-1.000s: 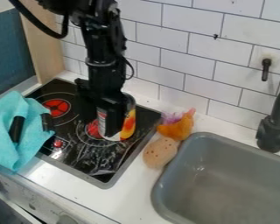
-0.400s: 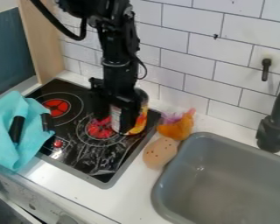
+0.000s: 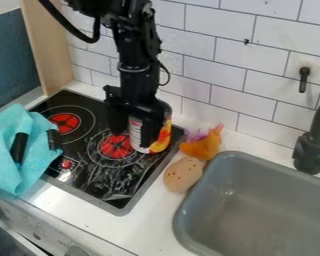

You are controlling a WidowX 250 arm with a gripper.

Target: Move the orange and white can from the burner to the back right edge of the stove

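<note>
End effector down against upright can, hob's right rear.
Turquoise cloth [image 3: 9, 162] at left, overlapping black glass hob [image 3: 99, 177], black cylindrical handle [image 3: 18, 147] on it; black two-finger end effector [image 3: 135, 136] pointing down over hob, partly in front of white, red and yellow cylindrical can [image 3: 161, 141]; can just right of and behind it, long axis about vertical, base on hob near right edge; cannot tell if end effector is wide, narrow or gripping; then orange-and-purple toy [image 3: 203, 148], speckled tan oval toy [image 3: 183, 175] on white worktop [image 3: 152, 220], grey sink [image 3: 181, 227], black tap [image 3: 311, 152].
</note>
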